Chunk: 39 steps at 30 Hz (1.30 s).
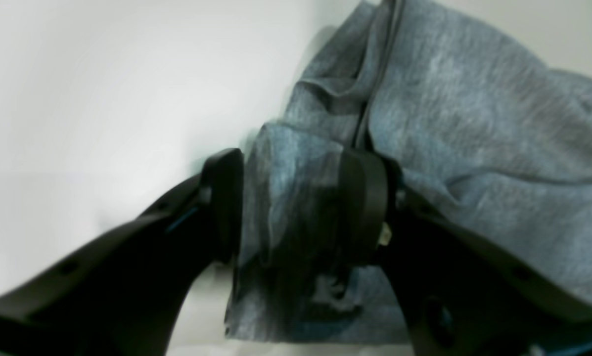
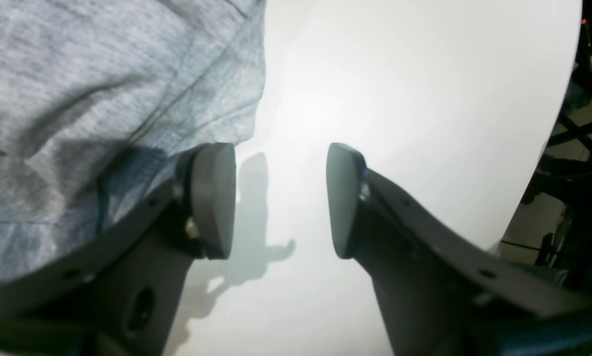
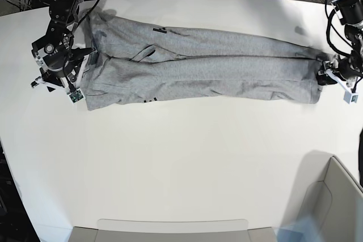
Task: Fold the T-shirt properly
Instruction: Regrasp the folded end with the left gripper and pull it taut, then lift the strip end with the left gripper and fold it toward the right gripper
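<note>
We see the T-shirt (image 3: 198,63) lying as a long, narrow, folded strip across the far half of the white table (image 3: 181,162), stretched from one arm to the other. At its one end, the left pincer (image 1: 300,202) has its two dark pads parted, yet a bunched corner of grey cloth sits between them, touching at least one pad; the view is blurred, so we cannot tell whether the cloth is gripped or let go. At the other end, the right pincer (image 2: 281,198) stands released, its pads apart over bare table, with the T-shirt's edge just beside and partly under its one finger (image 2: 211,198).
</note>
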{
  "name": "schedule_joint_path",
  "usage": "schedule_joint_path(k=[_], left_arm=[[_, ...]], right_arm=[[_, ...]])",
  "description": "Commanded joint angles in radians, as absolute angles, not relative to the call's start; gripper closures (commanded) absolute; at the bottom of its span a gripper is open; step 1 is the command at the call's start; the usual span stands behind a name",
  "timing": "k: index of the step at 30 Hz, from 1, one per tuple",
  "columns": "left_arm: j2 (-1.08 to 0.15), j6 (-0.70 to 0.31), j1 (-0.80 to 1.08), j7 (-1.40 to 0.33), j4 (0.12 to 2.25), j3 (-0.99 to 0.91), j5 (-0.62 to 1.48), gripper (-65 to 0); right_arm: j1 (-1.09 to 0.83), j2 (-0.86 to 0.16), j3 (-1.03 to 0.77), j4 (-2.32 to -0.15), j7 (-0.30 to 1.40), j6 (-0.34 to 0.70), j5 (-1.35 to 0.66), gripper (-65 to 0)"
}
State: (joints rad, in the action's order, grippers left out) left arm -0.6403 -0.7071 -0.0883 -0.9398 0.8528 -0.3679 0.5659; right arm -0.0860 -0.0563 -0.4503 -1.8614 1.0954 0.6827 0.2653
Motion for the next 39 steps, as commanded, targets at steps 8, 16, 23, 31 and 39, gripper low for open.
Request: schedule_joint_path(k=[8, 16, 23, 31, 39], left_arm=[[-0.561, -0.698, -0.047, -0.983, 0.843, -0.154, 0.501, -31.7], [-0.529, -0.698, -0.016, -0.941, 0.843, -0.097, 0.503, -11.3], [-0.538, -0.698, -0.022, -0.943, 0.842, -0.147, 0.506, 0.0], [-0.625, -0.698, -0.051, -0.955, 0.839, -0.386, 0.501, 0.0], [-0.671, -0.698, -0.065, -1.013, 0.843, -0.397, 0.509, 0.0]], right_arm=[[-0.073, -0.067, -0.450, -1.877, 1.086, 0.698, 0.266, -29.3], [-0.071, -0.064, -0.450, -1.877, 1.086, 0.698, 0.266, -29.3], [-0.054, -0.062, -0.450, -1.877, 1.086, 0.698, 0.266, -29.3], [-0.048, -0.061, -0.429, -1.877, 1.086, 0.698, 0.266, -29.3], [-0.044, -0.059, -0.429, -1.877, 1.086, 0.698, 0.266, -29.3]])
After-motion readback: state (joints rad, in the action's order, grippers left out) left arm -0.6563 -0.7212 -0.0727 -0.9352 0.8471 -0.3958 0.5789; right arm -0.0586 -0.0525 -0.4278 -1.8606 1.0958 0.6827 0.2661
